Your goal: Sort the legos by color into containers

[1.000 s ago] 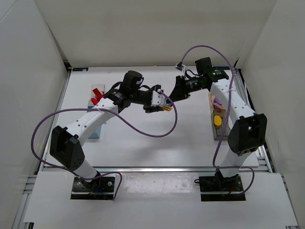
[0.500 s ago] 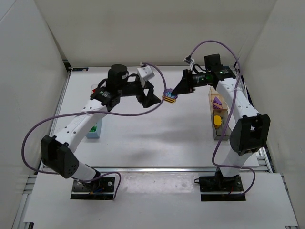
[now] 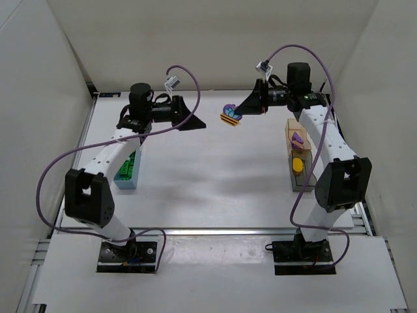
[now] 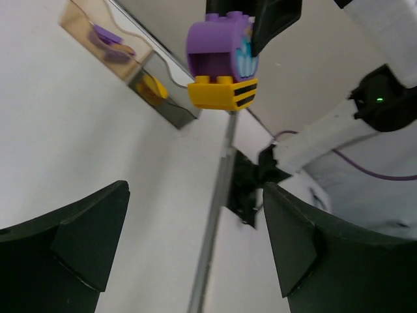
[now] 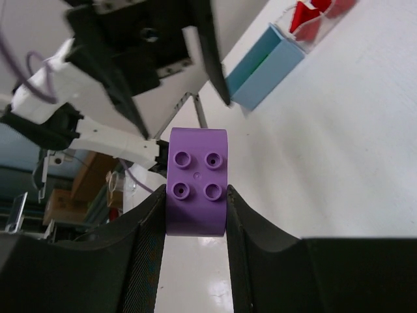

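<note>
My right gripper [image 3: 238, 113] is shut on a lego stack [image 3: 229, 116], held in the air over the back middle of the table. The stack is a purple rounded brick [image 5: 197, 189] on a yellow black-striped brick [image 4: 223, 94]. In the right wrist view the purple brick sits squeezed between both fingers of that gripper [image 5: 195, 212]. My left gripper [image 3: 194, 122] hangs open and empty to the left of the stack, apart from it. In the left wrist view its gripper [image 4: 195, 241] has nothing between the fingers, and the stack [image 4: 220, 62] floats ahead.
At the right stand a tan container [image 3: 289, 132] with a purple lego [image 3: 297, 138] and a dark container [image 3: 305, 177] with a yellow lego [image 3: 297, 165]. At the left stand a light blue container [image 3: 124, 179] with a green lego [image 3: 129, 165] and a clear container with red legos [image 5: 313, 13].
My left gripper let go of the stack, opened wide and drew back to the left. My right gripper kept the stack and carried it up toward the back.
</note>
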